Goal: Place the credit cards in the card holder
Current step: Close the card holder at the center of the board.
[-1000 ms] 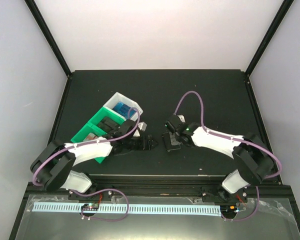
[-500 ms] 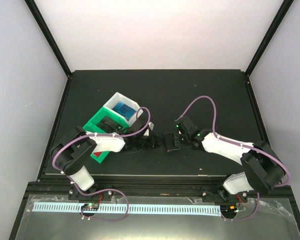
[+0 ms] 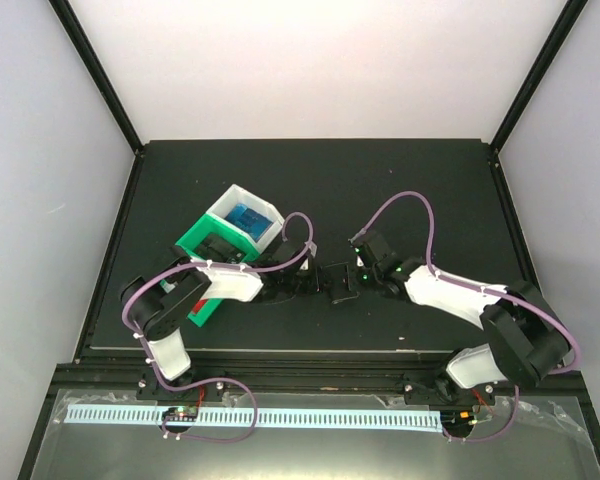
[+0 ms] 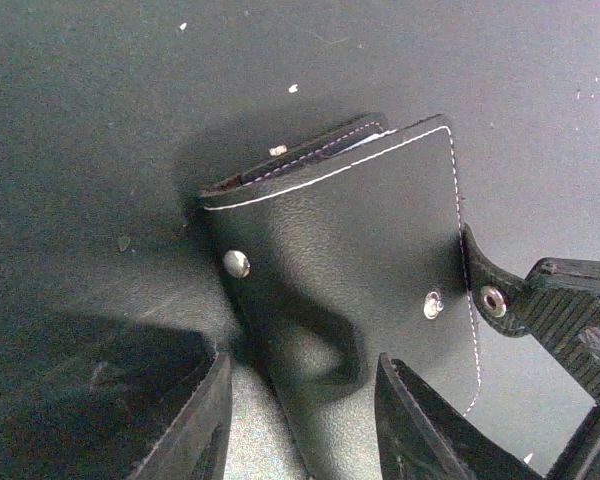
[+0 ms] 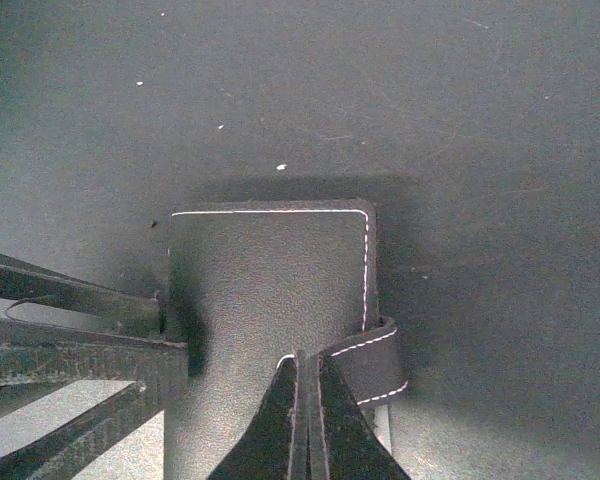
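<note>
The right gripper (image 5: 305,395), pressed together, is pinching the card holder (image 5: 270,290) by its strap (image 5: 370,360) mid-tabletop (image 3: 400,180). The left gripper (image 4: 302,365), spread, is straddling its edge.

We found the card holder (image 3: 340,282) boxed between the left gripper (image 3: 313,284) and right gripper (image 3: 360,279). The bench (image 3: 400,185) behind lay open; the green tray (image 3: 202,246) blocked the left.

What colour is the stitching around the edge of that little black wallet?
White stitching on the black card holder; the left wrist view shows it best.
</note>
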